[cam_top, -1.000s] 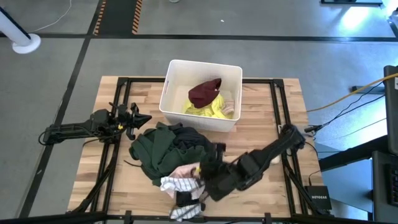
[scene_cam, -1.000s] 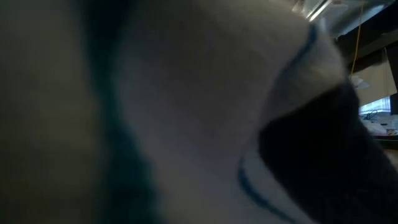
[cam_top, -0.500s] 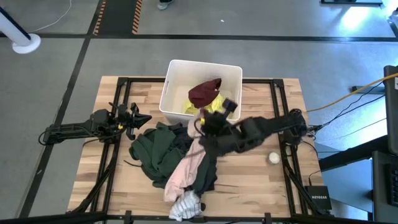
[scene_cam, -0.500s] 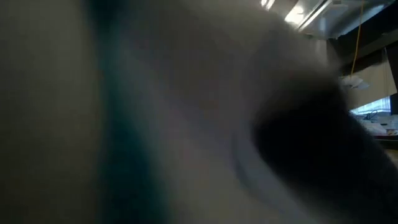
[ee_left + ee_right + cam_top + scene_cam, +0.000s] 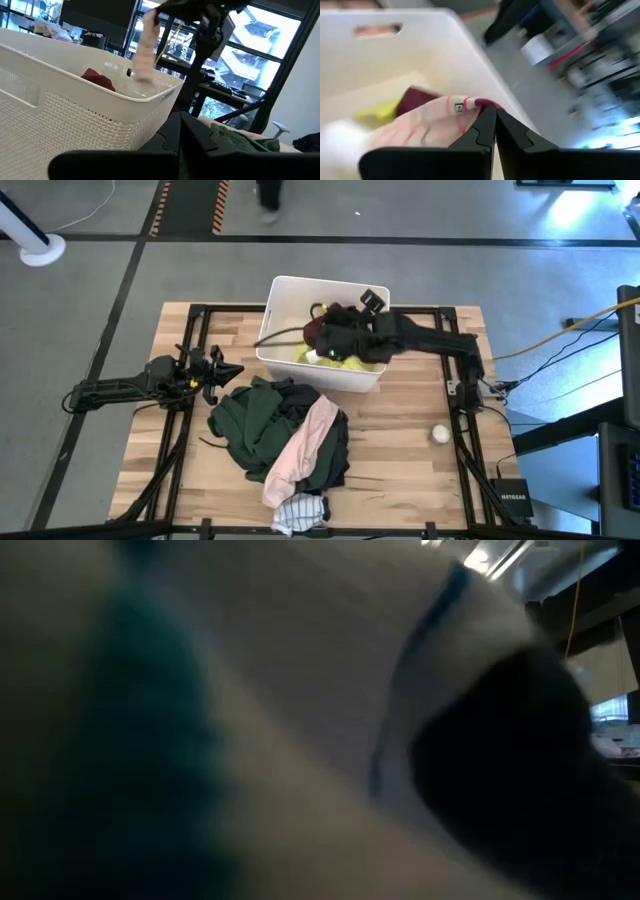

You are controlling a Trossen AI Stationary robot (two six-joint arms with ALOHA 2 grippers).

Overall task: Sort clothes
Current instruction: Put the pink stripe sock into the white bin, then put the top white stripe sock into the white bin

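Observation:
My right gripper point(image 5: 335, 330) hangs over the white bin point(image 5: 280, 290), shut on a small pale cloth with pink stripes point(image 5: 430, 125). A maroon garment point(image 5: 312, 336) and a neon yellow top point(image 5: 300, 356) lie in the bin. A pile of dark green point(image 5: 250, 420) and black clothes sits on the table in front of the bin. A pale pink garment point(image 5: 305, 445) lies stretched across the pile. A white-grey striped piece point(image 5: 300, 510) lies at the near edge and fills the low view point(image 5: 300, 690). My left gripper point(image 5: 228, 370) waits shut at the table's left. My right gripper pinches the pale striped cloth at its red-trimmed edge point(image 5: 481, 103) between its two fingertips. The fingers slant downward, coming from the table's right. The cloth hangs below them point(image 5: 144, 47) over the bin's opening; whether its lower end touches the clothes inside I cannot tell.
A small white ball point(image 5: 440, 434) lies on the wood at the right. A black frame point(image 5: 440, 315) runs around the tabletop. Bare wood shows right of the pile and along the far left.
My right gripper has swung from the pile at the near edge toward the far edge and up over the bin, rolling as it went. The pale pink garment was drawn out long across the pile and lies there now. The striped piece at the near edge shifted.

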